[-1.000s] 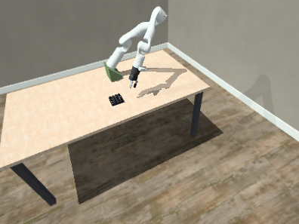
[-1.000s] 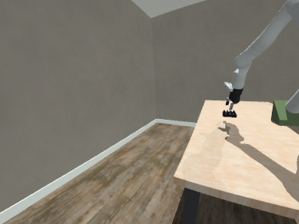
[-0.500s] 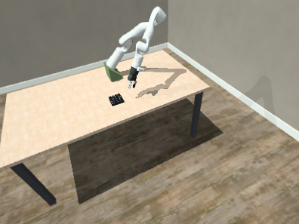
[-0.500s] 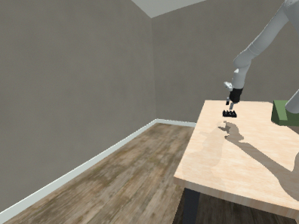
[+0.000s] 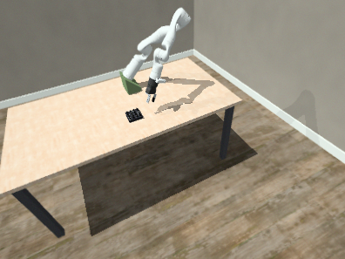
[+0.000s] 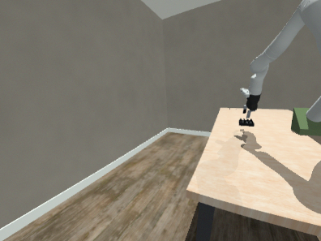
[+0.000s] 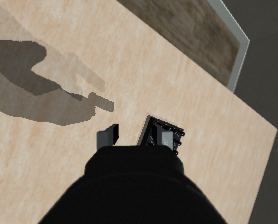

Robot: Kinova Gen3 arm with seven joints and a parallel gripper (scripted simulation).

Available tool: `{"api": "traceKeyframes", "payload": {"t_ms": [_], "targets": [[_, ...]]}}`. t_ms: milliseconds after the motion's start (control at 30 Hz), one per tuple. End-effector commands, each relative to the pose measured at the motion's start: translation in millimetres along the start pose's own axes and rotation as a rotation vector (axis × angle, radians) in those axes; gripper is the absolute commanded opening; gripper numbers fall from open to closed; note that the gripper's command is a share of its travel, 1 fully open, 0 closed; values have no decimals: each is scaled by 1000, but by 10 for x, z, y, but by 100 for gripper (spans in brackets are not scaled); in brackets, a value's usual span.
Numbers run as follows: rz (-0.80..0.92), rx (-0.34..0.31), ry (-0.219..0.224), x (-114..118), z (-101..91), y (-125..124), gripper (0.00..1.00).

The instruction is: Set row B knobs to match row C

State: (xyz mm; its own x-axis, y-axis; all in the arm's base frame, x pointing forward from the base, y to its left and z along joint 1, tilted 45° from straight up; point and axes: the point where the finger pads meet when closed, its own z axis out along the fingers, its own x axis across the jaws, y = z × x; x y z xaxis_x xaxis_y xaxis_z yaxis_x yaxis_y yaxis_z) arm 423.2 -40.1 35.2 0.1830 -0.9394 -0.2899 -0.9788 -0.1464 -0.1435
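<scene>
Black knob box [image 5: 134,115] [image 6: 246,122] [image 7: 145,134] sits on the pale wood table [image 5: 65,134] [image 6: 227,165] [image 7: 60,175]; in the top view it is left of the gripper [image 5: 151,98] [image 6: 246,114] [image 7: 135,137] and nearer the camera, with the green arm base [image 5: 129,86] [image 6: 301,122] on the far side. Gripper released, fingers wide apart, nothing between them, held above the table. Wrist view: right finger hides part of the box, rest of it shows around that finger. No knob is gripped. Progress: cannot confirm any row B match; white lines and marks too small to read, rows not identifiable, socket not made out. Likely still at approach, so treat B1 to B4 as unverified. Left to do, as judged: line up over a row B knob, turn as needed, check against row C, leave other rows alone.
</scene>
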Motion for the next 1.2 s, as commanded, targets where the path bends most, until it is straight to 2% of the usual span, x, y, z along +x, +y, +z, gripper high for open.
{"api": "traceKeyframes", "payload": {"t_ms": [0,33,67,333,367,633,667,900,933,1167], "targets": [[8,0,1,32,2,14,100],[8,0,1,32,2,14,100],[25,-1,-21,79,47,55,100],[25,-1,-21,79,47,55,100],[42,-1,-43,123,89,94,100],[42,-1,-43,123,89,94,100],[59,1,-65,163,129,131,100],[59,1,-65,163,129,131,100],[75,3,-86,200,166,165,100],[75,3,-86,200,166,165,100]]}}
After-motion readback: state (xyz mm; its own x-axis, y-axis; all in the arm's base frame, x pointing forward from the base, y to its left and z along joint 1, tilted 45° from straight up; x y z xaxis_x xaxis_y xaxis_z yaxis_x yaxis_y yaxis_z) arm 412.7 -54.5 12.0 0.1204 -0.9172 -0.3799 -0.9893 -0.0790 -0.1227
